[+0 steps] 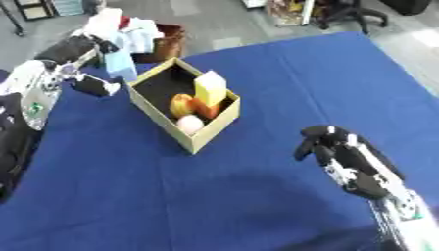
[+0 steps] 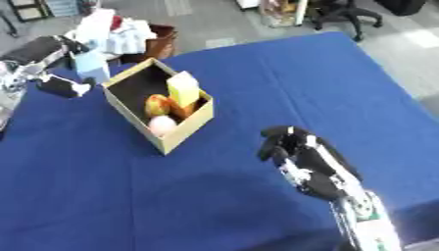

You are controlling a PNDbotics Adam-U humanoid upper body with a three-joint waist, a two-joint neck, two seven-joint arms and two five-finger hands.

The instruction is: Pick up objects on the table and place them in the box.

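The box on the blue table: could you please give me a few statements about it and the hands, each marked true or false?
1. The box holds a yellow block. True.
2. The box is empty. False: it also holds an orange-red item and a pale round object.
3. The right hand is inside the box. False: it hovers over bare blue cloth, apart from the box.
4. The left hand holds a light blue object beside the box. True.

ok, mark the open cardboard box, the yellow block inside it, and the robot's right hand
open cardboard box [image 1: 155,114], left eye view, on its outer front wall
yellow block [image 1: 210,87], left eye view, on its front face
right hand [image 1: 347,158], left eye view, on the back of the hand
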